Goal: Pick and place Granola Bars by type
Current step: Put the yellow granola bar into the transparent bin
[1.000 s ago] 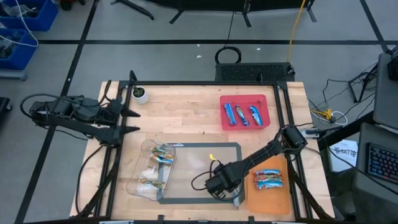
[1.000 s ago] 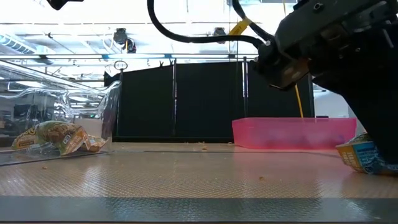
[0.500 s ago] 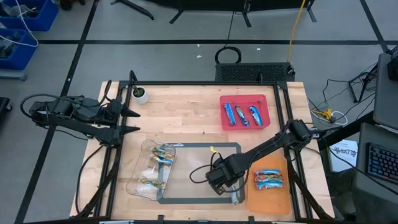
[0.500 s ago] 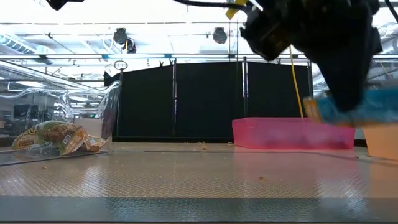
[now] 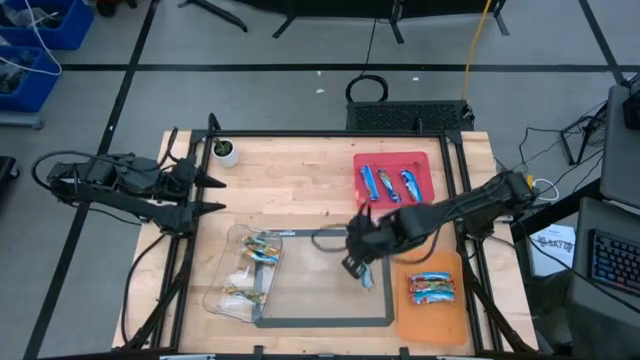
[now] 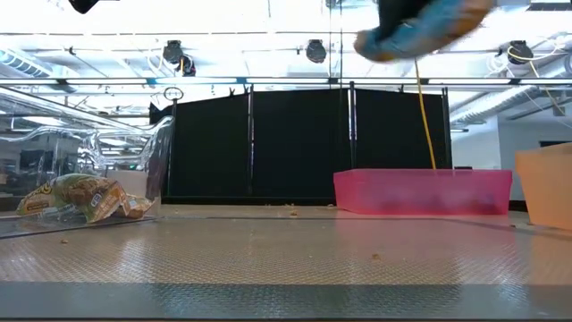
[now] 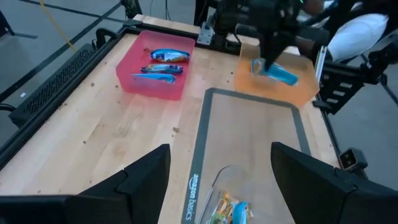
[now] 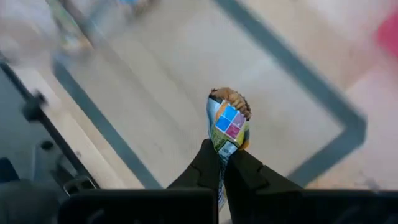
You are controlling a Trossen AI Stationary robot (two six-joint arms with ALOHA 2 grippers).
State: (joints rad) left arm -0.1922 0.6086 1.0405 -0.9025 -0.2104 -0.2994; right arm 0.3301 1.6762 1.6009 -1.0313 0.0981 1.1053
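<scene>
Three bars (image 5: 388, 184) lie in the tray (image 5: 420, 159) behind the mat (image 5: 300, 318).

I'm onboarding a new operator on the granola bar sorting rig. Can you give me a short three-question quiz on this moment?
1. True or false: the right gripper is shut on a granola bar.
2. How many bars lie in the pink bin? A) one B) three C) five
3. Fill in: the left gripper waits at the table's left edge, its fingers ____.

Key: 1 true, the bar is lifted above the grey-framed mat. 2 B, three blue bars. 3 open, holding nothing.
</scene>
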